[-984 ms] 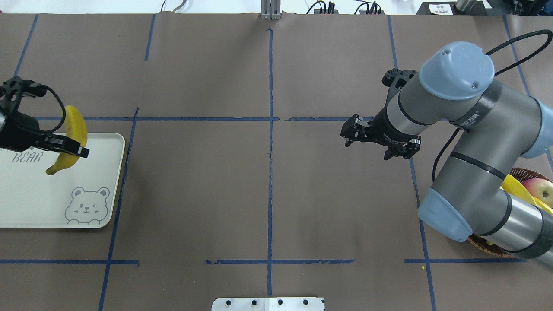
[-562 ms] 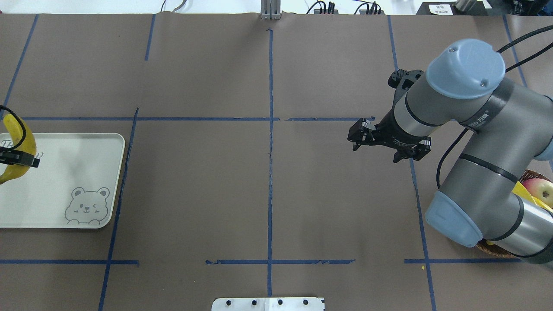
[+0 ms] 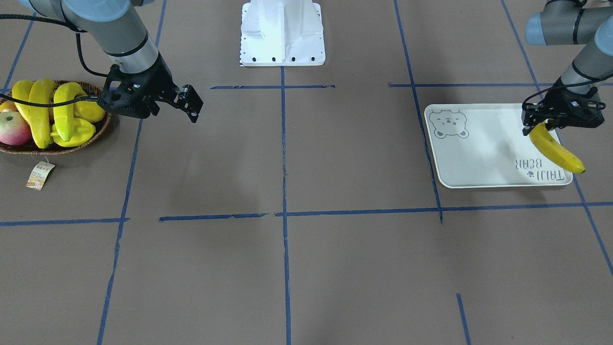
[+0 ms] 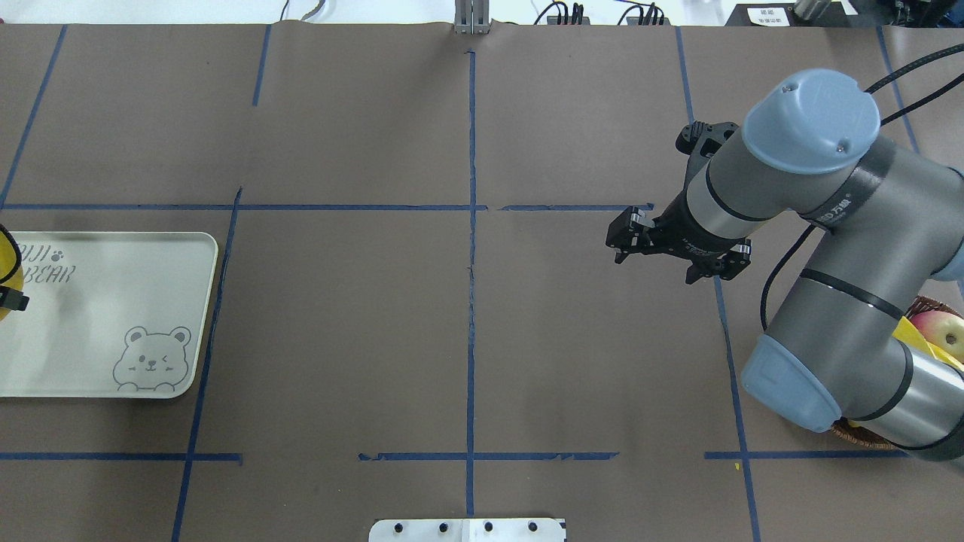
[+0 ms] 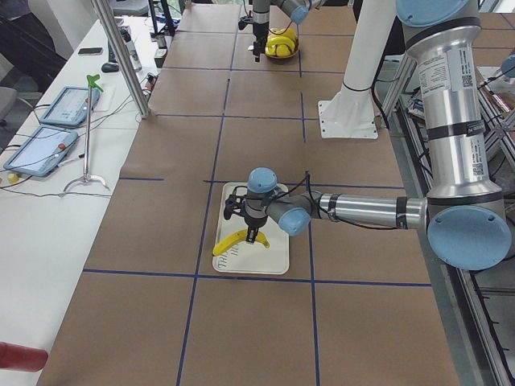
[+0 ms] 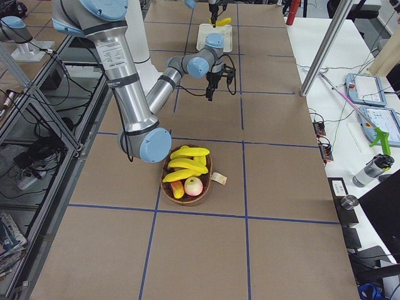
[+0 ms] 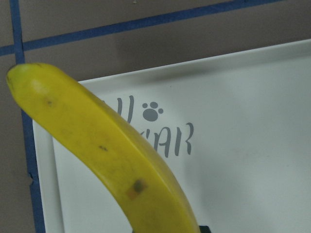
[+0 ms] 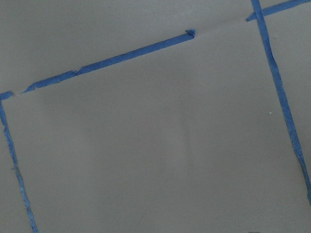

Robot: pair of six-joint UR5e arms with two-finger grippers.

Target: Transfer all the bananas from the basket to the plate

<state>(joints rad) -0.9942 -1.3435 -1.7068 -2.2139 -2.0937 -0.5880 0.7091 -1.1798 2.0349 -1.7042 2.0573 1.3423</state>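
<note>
The brown surface point(image 3: 354, 268), gridded with blue tape point(image 3: 283, 143), carries the plate point(image 3: 483, 158) at the robot's left, the basket point(image 3: 62, 150) and its tag point(image 3: 40, 175) at its right, and a white base point(image 3: 282, 33).

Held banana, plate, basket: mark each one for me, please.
held banana point(image 3: 555, 151), exterior front-facing view, mid-length of its yellow body.
plate point(image 3: 479, 155), exterior front-facing view, bare surface near its middle.
basket point(image 3: 57, 150), exterior front-facing view, front woven rim.

The plate point(image 3: 479, 158) lies at my left, the basket point(image 3: 57, 151) far right; my left end effector point(image 3: 542, 125) holds a banana point(image 3: 555, 151) over the plate's outer edge.
</note>
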